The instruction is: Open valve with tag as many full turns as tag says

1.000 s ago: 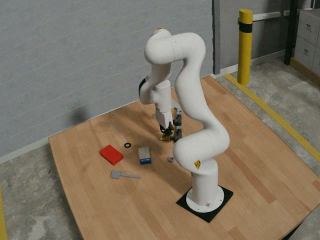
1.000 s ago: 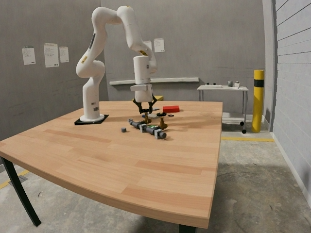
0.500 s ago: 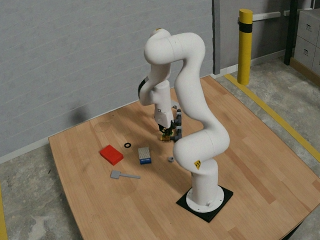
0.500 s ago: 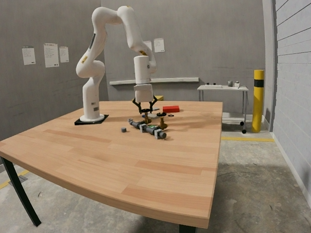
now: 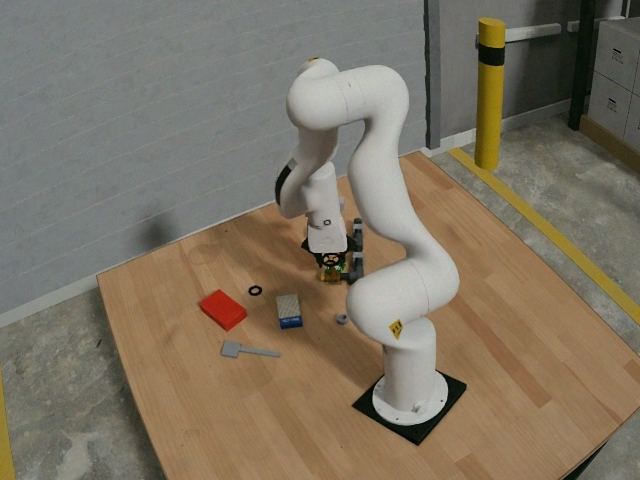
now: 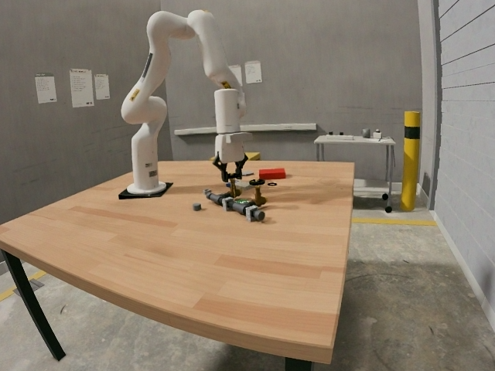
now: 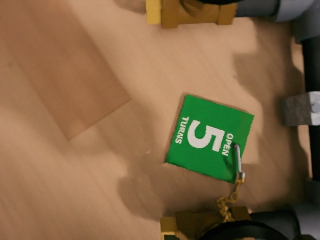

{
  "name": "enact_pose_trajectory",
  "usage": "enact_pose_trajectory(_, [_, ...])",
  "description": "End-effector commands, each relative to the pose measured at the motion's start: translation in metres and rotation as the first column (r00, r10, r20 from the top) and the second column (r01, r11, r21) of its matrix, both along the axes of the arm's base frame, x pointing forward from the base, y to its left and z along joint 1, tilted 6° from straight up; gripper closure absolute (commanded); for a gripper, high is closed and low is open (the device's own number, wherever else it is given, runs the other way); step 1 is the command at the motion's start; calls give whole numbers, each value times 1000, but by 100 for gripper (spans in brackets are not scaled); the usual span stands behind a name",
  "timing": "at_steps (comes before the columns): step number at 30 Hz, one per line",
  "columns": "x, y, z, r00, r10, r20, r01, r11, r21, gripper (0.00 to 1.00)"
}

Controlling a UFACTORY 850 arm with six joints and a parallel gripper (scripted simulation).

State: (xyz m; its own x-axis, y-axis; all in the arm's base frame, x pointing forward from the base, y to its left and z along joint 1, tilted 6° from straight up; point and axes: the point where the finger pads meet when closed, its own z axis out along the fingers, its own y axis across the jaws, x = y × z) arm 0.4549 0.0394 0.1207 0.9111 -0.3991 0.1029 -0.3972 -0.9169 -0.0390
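A grey pipe run (image 6: 236, 204) lies mid-table with two brass valves, each with a black handwheel. A green tag (image 7: 210, 136) reading "OPEN 5 TURNS" lies flat between them. Its chain runs to the valve at the bottom edge of the wrist view (image 7: 205, 226). The other valve (image 7: 192, 11) shows at the top edge. My gripper (image 6: 230, 175) points straight down and is shut on the handwheel of the tagged valve (image 5: 327, 255). The other valve (image 6: 257, 190) stands free just to the right in the exterior view. My fingertips are outside the wrist view.
A red block (image 5: 222, 308), a black ring (image 5: 254, 290), a blue-and-grey block (image 5: 288, 310), a grey paddle-shaped tool (image 5: 248, 350) and a small grey cylinder (image 5: 341, 318) lie on the table near the pipe. The arm's base (image 5: 409, 397) stands toward the front right.
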Motion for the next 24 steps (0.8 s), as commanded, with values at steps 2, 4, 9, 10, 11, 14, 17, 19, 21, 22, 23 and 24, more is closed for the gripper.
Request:
enact_pose_trajectory(2, [1, 0, 1, 946, 325, 3, -325, 946, -1, 100])
enact_pose_trajectory(4, [1, 0, 1, 908, 420, 2, -420, 907, -18, 100])
enact_pose_trajectory(9, [1, 0, 1, 794, 608, -5, -608, 793, -44, 100])
enact_pose_trajectory(10, [1, 0, 1, 766, 642, -7, -642, 765, -52, 100])
enact_pose_trajectory(11, [1, 0, 1, 733, 680, -10, -679, 732, -59, 100])
enact_pose_trajectory(14, [1, 0, 1, 621, 784, -22, -783, 617, -79, 100])
enact_pose_trajectory(17, [1, 0, 1, 495, 868, -35, -866, 490, -95, 100])
enact_pose_trajectory(19, [1, 0, 1, 406, 913, -44, -911, 400, -103, 100])
enact_pose_trajectory(21, [1, 0, 1, 313, 948, -53, -946, 306, -108, 100])
enact_pose_trajectory(22, [1, 0, 1, 313, 948, -53, -946, 306, -108, 100])
enact_pose_trajectory(23, [1, 0, 1, 313, 948, -53, -946, 306, -108, 100])
enact_pose_trajectory(24, [1, 0, 1, 178, 983, -54, -980, 172, -99, 100])
